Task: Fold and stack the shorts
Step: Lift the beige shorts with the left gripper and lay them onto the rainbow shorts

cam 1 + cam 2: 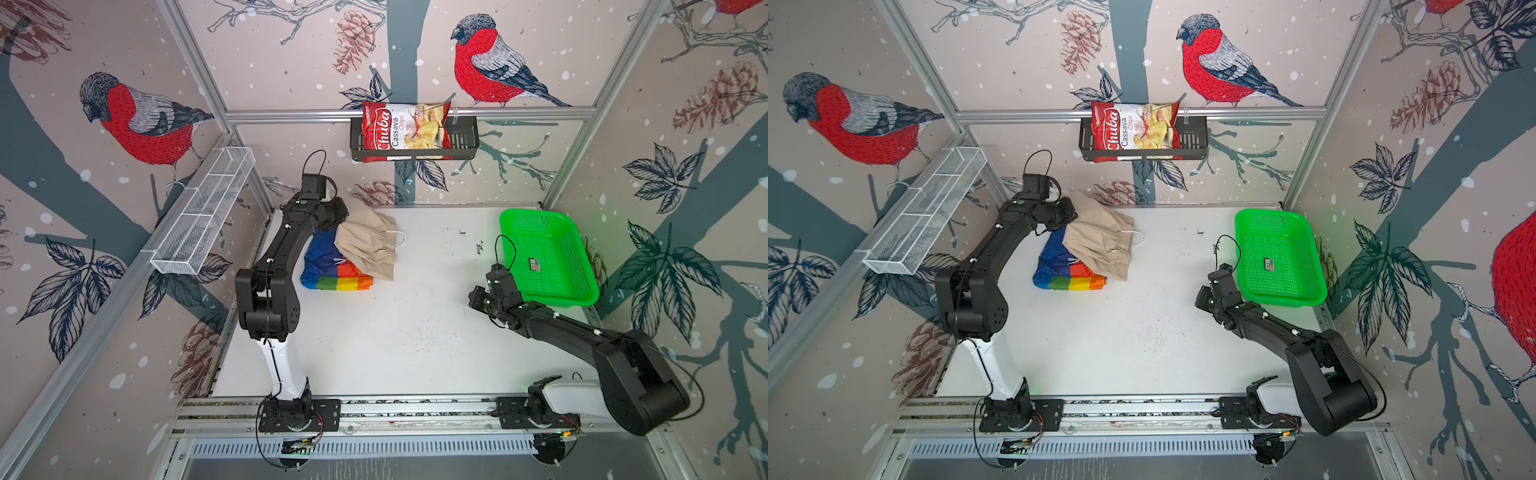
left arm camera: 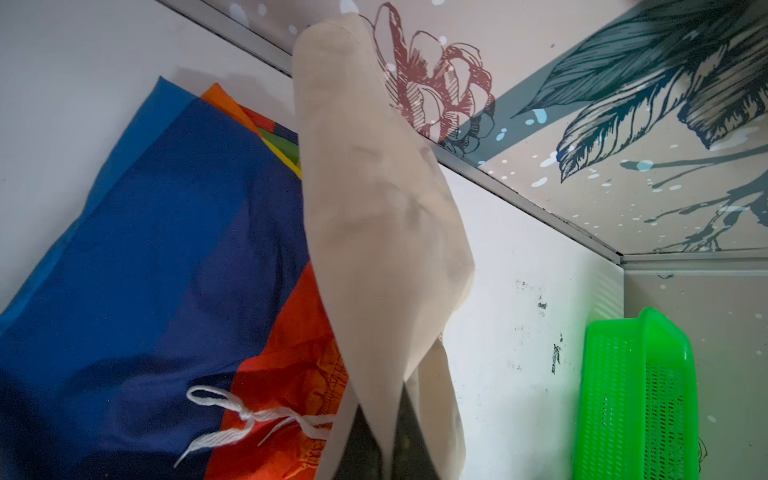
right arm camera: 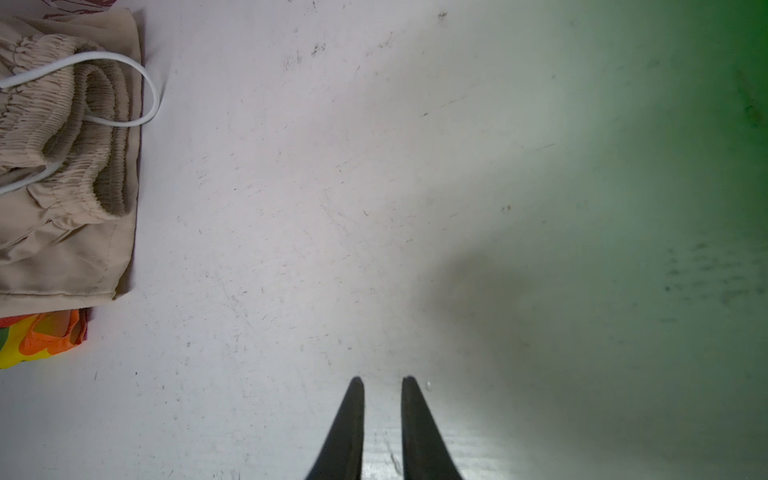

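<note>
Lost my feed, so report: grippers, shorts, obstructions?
Left gripper shut on plain beige drawstring shorts, corner lifted. Right gripper slightly open, empty. Beige partly atop rainbow-striped shorts. Nothing obstructing.

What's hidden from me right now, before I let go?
- Left end effector: tips wrapped in the beige shorts, left wrist view.
- Rainbow shorts: fold partly covered by the beige pair, both top views.
- Green basket: cut off by the left wrist view's edge.
- Basket sticker: too small to read.
</note>
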`<state>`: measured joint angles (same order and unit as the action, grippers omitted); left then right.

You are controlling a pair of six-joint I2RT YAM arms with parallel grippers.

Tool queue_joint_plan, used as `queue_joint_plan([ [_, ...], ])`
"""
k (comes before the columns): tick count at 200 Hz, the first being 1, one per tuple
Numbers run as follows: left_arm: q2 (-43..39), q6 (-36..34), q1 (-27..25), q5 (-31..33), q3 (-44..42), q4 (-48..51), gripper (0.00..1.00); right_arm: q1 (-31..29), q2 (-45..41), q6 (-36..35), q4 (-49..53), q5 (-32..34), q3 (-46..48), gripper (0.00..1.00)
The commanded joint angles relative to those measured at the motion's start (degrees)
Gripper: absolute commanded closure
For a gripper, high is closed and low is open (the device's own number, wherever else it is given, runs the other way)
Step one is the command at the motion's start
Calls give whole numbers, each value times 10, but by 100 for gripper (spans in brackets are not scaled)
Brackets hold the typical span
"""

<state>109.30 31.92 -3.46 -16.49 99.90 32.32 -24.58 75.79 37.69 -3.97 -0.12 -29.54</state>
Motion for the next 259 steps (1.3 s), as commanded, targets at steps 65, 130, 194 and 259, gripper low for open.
queue_joint_plan([
  [65, -1, -12, 79, -28, -208, -134, 100, 1, 1, 9, -8, -1, 0, 81],
  [130, 88, 4, 84, -13, -254, -163, 100, 1, -9, 12, -6, 1, 6, 81],
  [194, 23, 31, 70, -42, -255, -159, 100, 1, -8, 10, -4, 1, 3, 81],
  [259, -60, 69, 24, -87, -159, -119, 100, 1, 6, 13, -16, -9, -3, 81],
])
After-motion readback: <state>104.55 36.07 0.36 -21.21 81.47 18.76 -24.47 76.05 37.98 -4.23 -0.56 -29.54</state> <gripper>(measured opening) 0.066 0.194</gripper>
